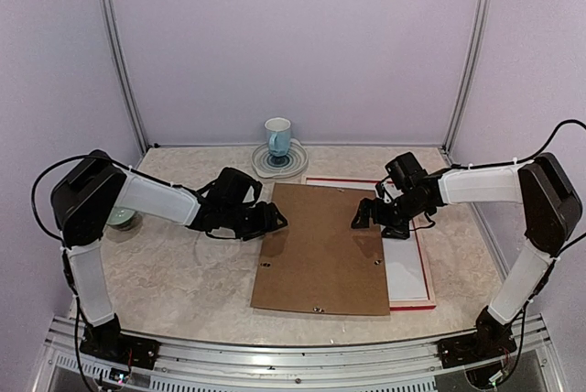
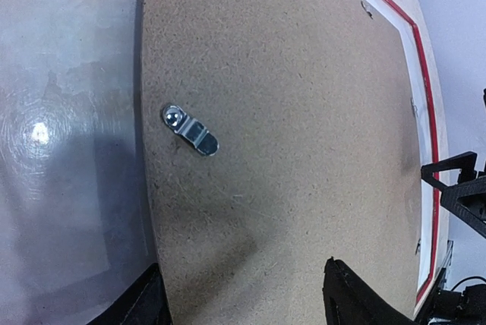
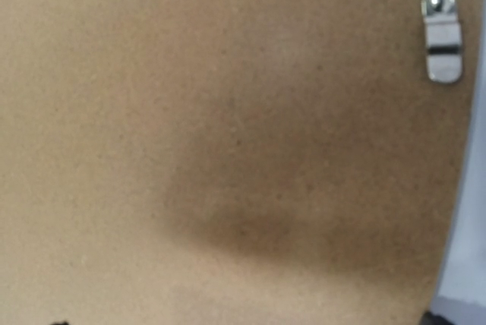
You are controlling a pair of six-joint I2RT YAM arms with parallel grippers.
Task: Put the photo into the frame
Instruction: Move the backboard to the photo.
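Note:
The red frame (image 1: 414,304) lies at centre right, its red strip also visible in the left wrist view (image 2: 427,105). A white sheet (image 1: 407,268) lies inside it; I cannot tell whether it is the photo's reverse. No cat picture shows. The plain brown backing board (image 1: 320,250) lies askew over the frame's left part. My left gripper (image 1: 277,218) is open over the board's left edge (image 2: 250,302), beside a metal clip (image 2: 190,130). My right gripper (image 1: 364,216) is low over the board's right edge, its fingers wide apart at the corners of its view (image 3: 247,321).
A blue-and-white mug (image 1: 277,138) stands on a round plate (image 1: 295,166) at the back centre. A small round greenish object (image 1: 124,219) sits behind the left arm. Another clip (image 3: 443,36) is on the board. Walls close off the back and sides.

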